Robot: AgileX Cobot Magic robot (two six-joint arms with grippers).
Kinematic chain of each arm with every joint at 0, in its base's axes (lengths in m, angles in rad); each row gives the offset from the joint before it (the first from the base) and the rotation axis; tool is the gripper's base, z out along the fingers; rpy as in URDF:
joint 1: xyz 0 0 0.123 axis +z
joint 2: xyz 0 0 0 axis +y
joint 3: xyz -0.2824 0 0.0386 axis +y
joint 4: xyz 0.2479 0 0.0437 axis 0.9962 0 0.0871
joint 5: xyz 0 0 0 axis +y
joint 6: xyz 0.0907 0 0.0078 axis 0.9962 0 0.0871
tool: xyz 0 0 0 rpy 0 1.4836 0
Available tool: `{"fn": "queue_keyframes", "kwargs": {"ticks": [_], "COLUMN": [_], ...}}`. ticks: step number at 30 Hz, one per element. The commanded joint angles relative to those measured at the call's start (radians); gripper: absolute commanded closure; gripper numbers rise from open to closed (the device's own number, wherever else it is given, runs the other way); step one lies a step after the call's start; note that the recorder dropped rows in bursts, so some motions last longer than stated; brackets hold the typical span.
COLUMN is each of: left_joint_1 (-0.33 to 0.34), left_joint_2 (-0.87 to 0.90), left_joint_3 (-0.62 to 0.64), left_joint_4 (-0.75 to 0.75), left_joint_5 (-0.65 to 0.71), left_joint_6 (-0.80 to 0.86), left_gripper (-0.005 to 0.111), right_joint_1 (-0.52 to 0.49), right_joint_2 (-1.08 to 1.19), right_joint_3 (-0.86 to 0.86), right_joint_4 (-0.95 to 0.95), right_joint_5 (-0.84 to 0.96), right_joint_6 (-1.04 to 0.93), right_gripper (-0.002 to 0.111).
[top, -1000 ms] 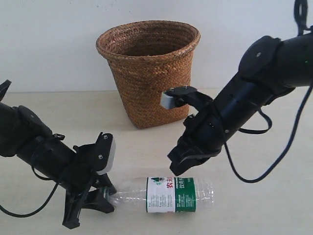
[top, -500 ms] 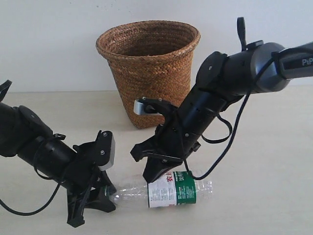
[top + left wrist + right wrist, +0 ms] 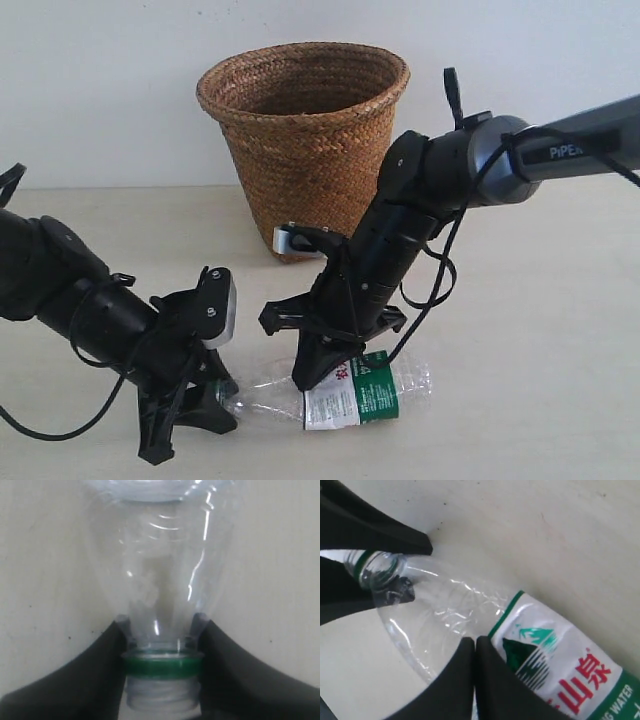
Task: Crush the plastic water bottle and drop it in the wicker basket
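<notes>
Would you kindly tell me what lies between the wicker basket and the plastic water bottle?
Exterior view: the right arm and right gripper stand between the wicker basket and the plastic water bottle; otherwise bare table.

1. Bottle (image 3: 365, 392): neck hidden behind left gripper (image 3: 217, 405).
2. Basket (image 3: 300, 130): lower right corner behind right arm (image 3: 405, 225).
3. Left wrist view: bottle body cut off.
4. Right wrist view: label runs off the edge.

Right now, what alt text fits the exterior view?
A clear plastic water bottle lies on a pale table, its neck clamped by the left end effector while the right end effector, shut, presses down on its body. A wicker basket stands behind.
</notes>
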Motion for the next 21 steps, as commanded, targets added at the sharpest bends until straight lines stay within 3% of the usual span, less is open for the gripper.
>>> {"fn": "queue_keyframes", "kwargs": {"ticks": [1, 12, 21], "left_joint_1": [-0.002, 0.000, 0.000], "left_joint_2": [0.013, 0.013, 0.013], "left_joint_3": [0.004, 0.011, 0.012], "left_joint_4": [0.015, 0.015, 0.017], "left_joint_5": [-0.025, -0.028, -0.027], "left_joint_6": [-0.023, -0.044, -0.063], "left_gripper": [0.102, 0.102, 0.102], "right_joint_1": [-0.006, -0.076, -0.093], "right_joint_2": [0.091, 0.303, 0.276], "right_joint_3": [-0.011, -0.209, -0.270], "right_joint_4": [-0.188, -0.309, -0.284], "right_joint_5": [0.015, 0.186, 0.219], "right_joint_6": [0.030, 0.129, 0.113], "right_gripper": [0.108, 0.108, 0.108]}}
